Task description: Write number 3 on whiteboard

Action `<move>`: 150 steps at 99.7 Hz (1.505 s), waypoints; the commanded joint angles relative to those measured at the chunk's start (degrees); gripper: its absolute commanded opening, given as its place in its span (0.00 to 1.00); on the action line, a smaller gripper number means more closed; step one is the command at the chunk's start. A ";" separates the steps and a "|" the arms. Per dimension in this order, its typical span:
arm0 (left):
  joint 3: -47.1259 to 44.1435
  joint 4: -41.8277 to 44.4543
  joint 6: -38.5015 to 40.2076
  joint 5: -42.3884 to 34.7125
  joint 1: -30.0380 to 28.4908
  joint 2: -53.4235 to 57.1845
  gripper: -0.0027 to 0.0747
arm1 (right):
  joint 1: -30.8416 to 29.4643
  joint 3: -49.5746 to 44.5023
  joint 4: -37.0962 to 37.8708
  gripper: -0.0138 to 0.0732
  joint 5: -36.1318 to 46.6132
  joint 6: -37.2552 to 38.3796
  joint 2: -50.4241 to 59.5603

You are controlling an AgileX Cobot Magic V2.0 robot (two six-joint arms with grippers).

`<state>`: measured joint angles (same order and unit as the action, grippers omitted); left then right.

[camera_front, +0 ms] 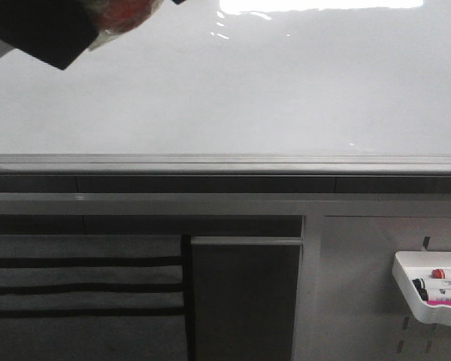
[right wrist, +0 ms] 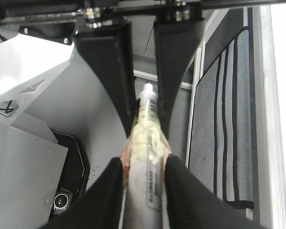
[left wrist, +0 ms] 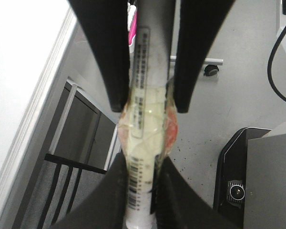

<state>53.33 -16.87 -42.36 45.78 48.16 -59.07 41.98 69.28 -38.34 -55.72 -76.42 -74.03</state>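
Note:
The whiteboard [camera_front: 248, 90] fills the upper front view, glossy and blank; the number 3 does not show on it. A white marker [left wrist: 145, 119], wrapped in yellowish tape with an orange patch, is held from both ends. My left gripper [left wrist: 143, 167] is shut on its barcode end. My right gripper [right wrist: 145, 164] is shut on the barrel, with the marker's tip [right wrist: 148, 88] pointing away between the left fingers [right wrist: 119, 71]. In the front view only a black gripper part [camera_front: 45, 30] and the taped marker [camera_front: 120, 11] show, at the top left corner in front of the board.
A grey metal rail [camera_front: 225, 162] runs under the board. Below it are a striped grey panel [camera_front: 83, 286], a dark panel [camera_front: 244, 301] and a pegboard with a white tray [camera_front: 406, 289] of markers. A black base [left wrist: 257, 181] stands on the floor.

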 commanded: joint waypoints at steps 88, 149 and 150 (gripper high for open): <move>2.41 -0.59 0.13 -3.33 0.32 0.89 0.35 | 0.09 2.06 -4.37 0.13 1.46 -0.83 1.86; -1.03 12.71 23.33 -5.85 -4.66 12.96 0.68 | -5.17 -2.48 32.01 0.13 4.61 58.81 18.23; -1.24 12.66 23.65 -6.02 -4.91 13.22 0.68 | -5.52 -3.16 32.02 0.13 4.89 59.79 18.77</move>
<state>52.32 -4.71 -23.25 44.45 45.35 -47.68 39.56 67.51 -9.71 -54.00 -26.05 -58.98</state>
